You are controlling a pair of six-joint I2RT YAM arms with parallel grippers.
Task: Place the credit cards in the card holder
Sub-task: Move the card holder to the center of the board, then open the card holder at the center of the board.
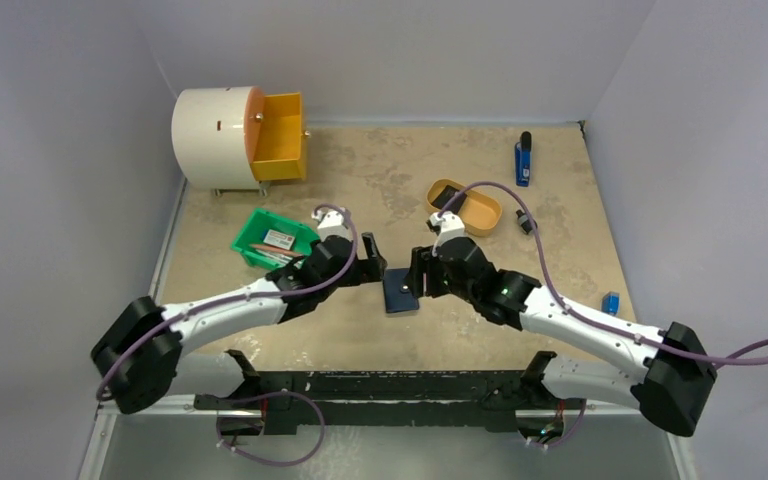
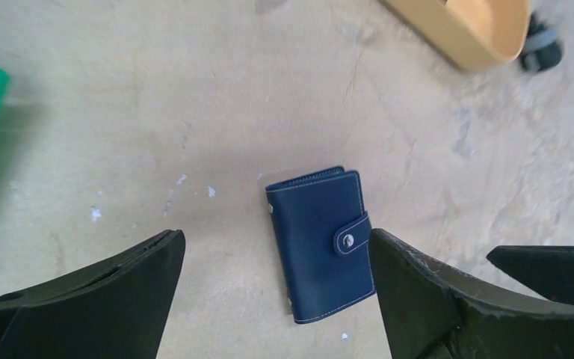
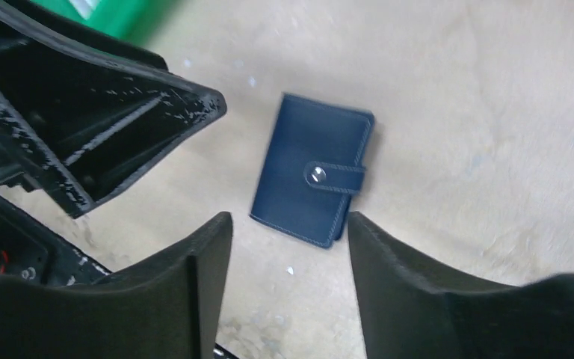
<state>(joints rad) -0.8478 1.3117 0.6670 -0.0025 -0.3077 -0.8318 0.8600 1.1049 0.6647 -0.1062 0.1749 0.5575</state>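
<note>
The card holder (image 1: 400, 291) is a navy-blue wallet lying flat on the table between the two grippers, folded shut with its snap tab fastened. It also shows in the left wrist view (image 2: 318, 243) and the right wrist view (image 3: 310, 179). My left gripper (image 1: 375, 268) (image 2: 275, 241) is open and empty, hovering just left of the holder. My right gripper (image 1: 415, 272) (image 3: 288, 222) is open and empty, just right of it. A light card-like item (image 1: 278, 238) lies in the green bin (image 1: 256, 232). A dark flat item (image 1: 447, 193) lies in the mustard tray (image 1: 480, 214).
A white drum with an open orange drawer (image 1: 278, 135) stands at the back left. A blue tool (image 1: 523, 160) lies at the back right, a small black piece (image 1: 525, 222) by the tray, and a small blue piece (image 1: 610, 302) at the right. Grey walls enclose the table.
</note>
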